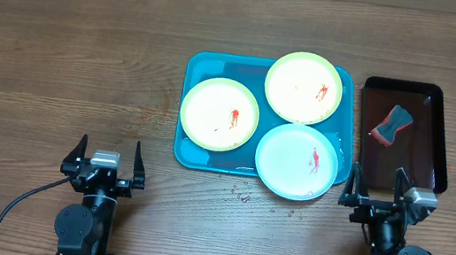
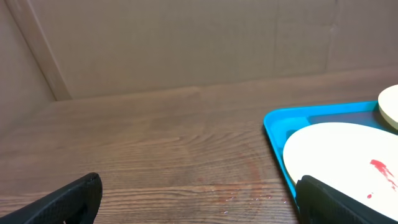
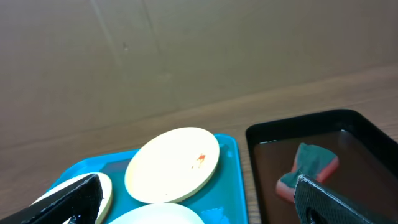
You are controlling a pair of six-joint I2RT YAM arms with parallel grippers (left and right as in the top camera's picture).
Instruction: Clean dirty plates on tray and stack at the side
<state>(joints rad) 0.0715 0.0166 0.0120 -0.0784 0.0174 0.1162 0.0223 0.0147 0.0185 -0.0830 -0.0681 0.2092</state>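
Observation:
A teal-blue tray point(image 1: 193, 154) holds three plates, each with a red smear. One yellow-green-rimmed plate point(image 1: 219, 114) lies at its left, another point(image 1: 305, 87) at the back right, and a pale blue plate point(image 1: 296, 161) overhangs the front right edge. The tray point(image 2: 280, 121) and the left plate point(image 2: 339, 152) show in the left wrist view; the tray point(image 3: 230, 155) and the back plate point(image 3: 172, 164) show in the right wrist view. My left gripper point(image 1: 105, 161) is open and empty near the table's front, left of the tray. My right gripper point(image 1: 380, 189) is open and empty, right of the pale blue plate.
A dark tray point(image 1: 442, 131) stands right of the teal tray and holds brown liquid and a green-and-red sponge point(image 1: 391, 125). It also shows in the right wrist view point(image 3: 261, 134) with the sponge point(image 3: 309, 163). Small droplets point(image 1: 245, 197) lie on the wood before the teal tray.

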